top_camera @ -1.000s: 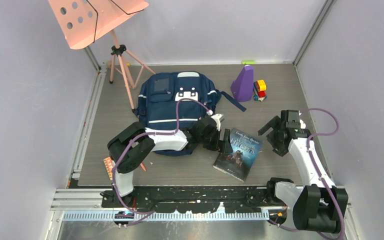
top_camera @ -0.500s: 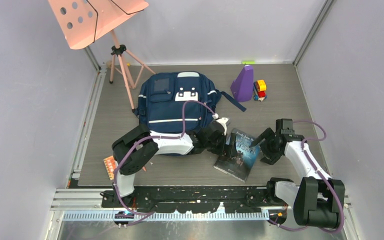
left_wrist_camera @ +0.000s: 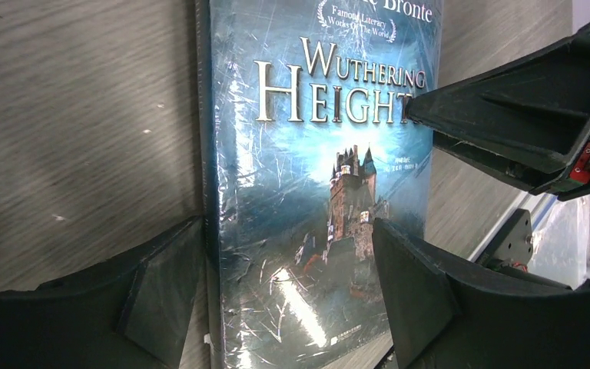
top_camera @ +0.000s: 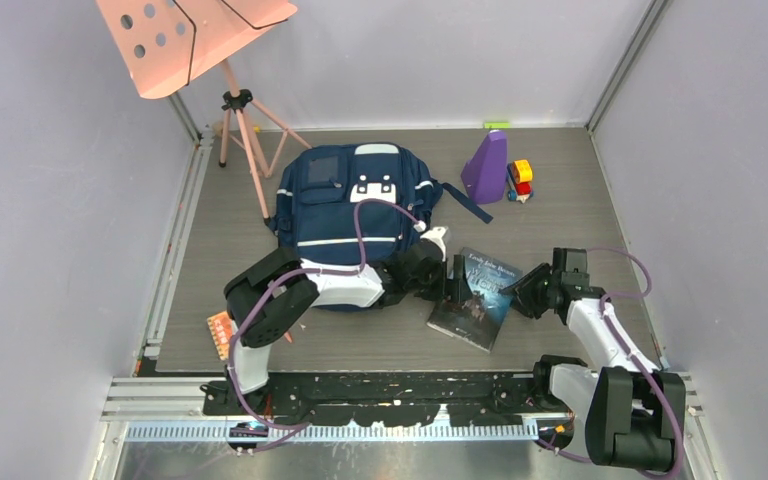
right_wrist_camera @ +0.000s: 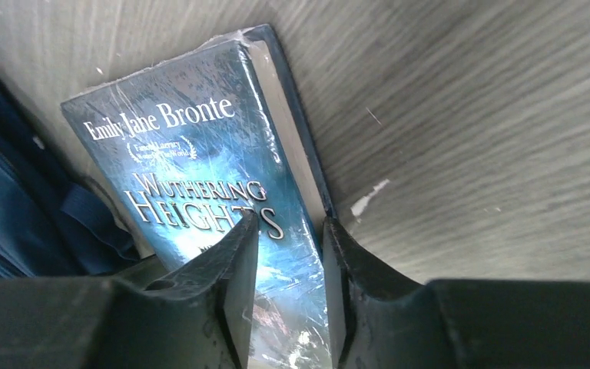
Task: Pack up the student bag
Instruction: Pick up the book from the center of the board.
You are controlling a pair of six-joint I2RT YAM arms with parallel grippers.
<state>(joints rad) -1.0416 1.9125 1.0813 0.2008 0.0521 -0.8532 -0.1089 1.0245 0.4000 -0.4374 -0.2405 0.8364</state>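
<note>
The student bag (top_camera: pixel 345 200) lies flat at the middle back of the table, navy with white stripes; its fabric also shows as a blue backpack (right_wrist_camera: pixel 8 215). A book titled Wuthering Heights (top_camera: pixel 480 290) lies just to the bag's right. My left gripper (top_camera: pixel 450 292) is at its spine side. Its jaws (left_wrist_camera: pixel 284 231) stand wide, straddling the book's (left_wrist_camera: pixel 315 192) middle: one finger beside the spine, the other over the cover's far edge. My right gripper (top_camera: pixel 513 290) has closed on the book's (right_wrist_camera: pixel 192 154) fore edge, which fills the narrow gap (right_wrist_camera: pixel 290 223).
A pink music stand (top_camera: pixel 190 40) on a tripod stands at the back left. A purple wedge (top_camera: pixel 487 165) and a small toy of coloured blocks (top_camera: pixel 520 178) sit at the back right. An orange packet (top_camera: pixel 218 333) lies by the left rail.
My right arm swung in from the right to the book, and its jaws narrowed from wide open onto the fore edge. The left gripper shifted slightly at the spine.
</note>
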